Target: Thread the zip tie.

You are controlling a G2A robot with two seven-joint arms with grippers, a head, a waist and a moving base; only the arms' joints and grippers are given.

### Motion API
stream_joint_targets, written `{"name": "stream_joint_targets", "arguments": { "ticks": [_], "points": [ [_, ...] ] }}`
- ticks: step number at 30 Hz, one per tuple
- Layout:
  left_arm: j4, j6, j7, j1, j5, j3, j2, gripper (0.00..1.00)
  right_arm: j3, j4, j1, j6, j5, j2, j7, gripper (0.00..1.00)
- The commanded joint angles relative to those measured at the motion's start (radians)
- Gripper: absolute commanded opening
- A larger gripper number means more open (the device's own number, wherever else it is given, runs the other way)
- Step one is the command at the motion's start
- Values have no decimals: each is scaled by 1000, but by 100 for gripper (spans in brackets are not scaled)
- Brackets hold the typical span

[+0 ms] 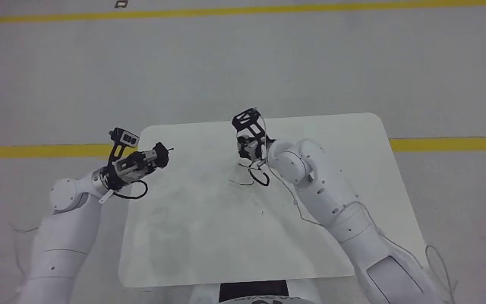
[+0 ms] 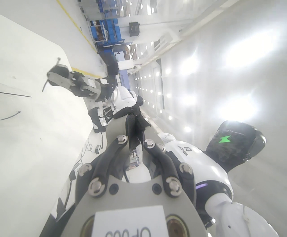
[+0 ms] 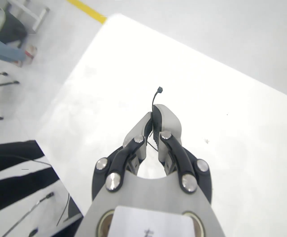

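My right gripper (image 3: 154, 110) is shut on a black zip tie (image 3: 155, 96), whose small square head sticks up past the fingertips. It hangs above the far middle of the white table (image 1: 213, 235), as the top view shows (image 1: 244, 144). The left wrist view sees that right gripper (image 2: 55, 75) from afar, with the zip tie (image 2: 58, 59) poking out at both sides. My left gripper (image 1: 161, 154) is at the table's left edge, raised and apart from the right one. Its fingers (image 2: 116, 132) are pressed together. A thin dark stub shows at its tip in the top view; I cannot tell what it is.
Loose black zip ties (image 1: 257, 179) lie on the table just below my right gripper, two of them showing in the left wrist view (image 2: 13, 94) (image 2: 10, 116). The table's rounded far corner (image 3: 112, 20) lies ahead of my right gripper.
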Motion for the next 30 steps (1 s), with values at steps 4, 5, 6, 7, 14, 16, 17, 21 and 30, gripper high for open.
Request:
{"name": "stream_joint_targets", "arguments": {
  "ticks": [4, 5, 6, 7, 14, 16, 17, 21, 30],
  "points": [
    [28, -13, 59, 12, -1, 43, -14, 0, 35, -171, -140, 13, -16, 16, -122, 0],
    [29, -13, 66, 11, 5, 52, -17, 0, 39, -195, -161, 16, -15, 18, -142, 0],
    [29, -13, 65, 9, 18, 61, -19, 0, 43, -214, -180, 16, -12, 20, -160, 0],
    [32, -13, 73, 6, 27, 70, -23, 0, 48, -234, -201, 19, -11, 21, -182, 0],
    [31, -13, 100, -4, 27, 97, -40, 0, 44, -255, -239, 6, -7, 24, -243, 0],
    [31, -13, 100, -4, 27, 97, -40, 0, 44, -255, -239, 6, -7, 24, -243, 0],
    [31, -13, 100, -4, 27, 97, -40, 0, 44, -255, -239, 6, -7, 24, -243, 0],
    [31, -13, 100, -4, 27, 97, -40, 0, 44, -255, -239, 6, -7, 24, -243, 0],
    [-31, -13, 230, 44, 44, 147, -62, 0, -59, -280, -288, 113, -37, 1, -519, 0]
  ]
}}
